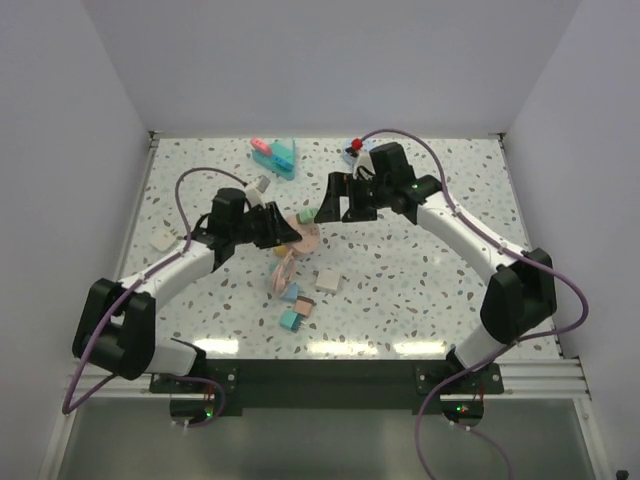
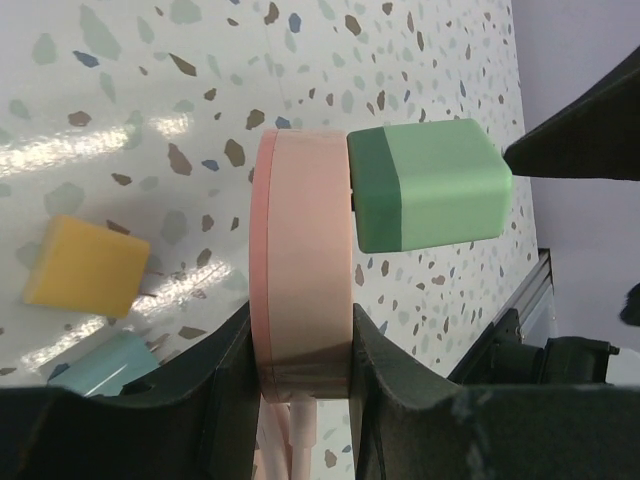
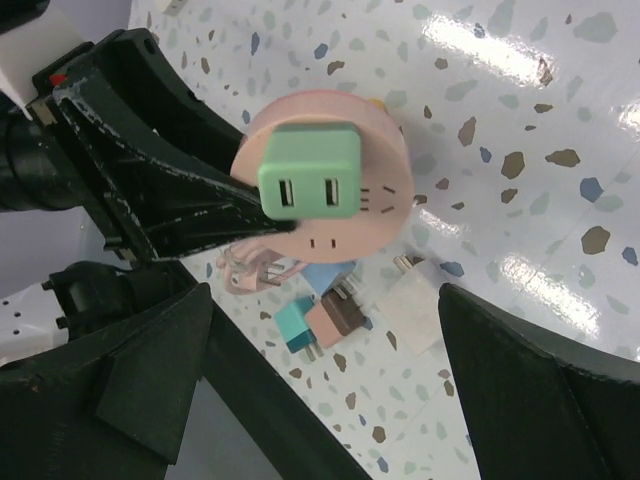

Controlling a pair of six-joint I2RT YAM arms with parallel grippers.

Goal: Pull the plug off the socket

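A round pink socket (image 2: 305,270) with a pink cord is held off the table, clamped edge-on between my left gripper's fingers (image 2: 305,375). A green plug (image 2: 430,185) with two USB ports sits plugged into its face. In the right wrist view the socket (image 3: 385,195) and the green plug (image 3: 310,170) face the camera, just beyond my right gripper (image 3: 330,380), whose jaws stand wide apart and empty. In the top view the left gripper (image 1: 272,228), socket (image 1: 302,228), plug (image 1: 309,213) and right gripper (image 1: 340,205) meet at mid-table.
Loose adapters lie below the socket: white (image 1: 327,281), teal (image 1: 295,320), pink-brown (image 3: 345,320) and yellow (image 2: 88,265). Pink and teal pieces (image 1: 275,155) and a light-blue item (image 1: 352,150) sit at the back. White adapters (image 1: 162,240) lie at the left.
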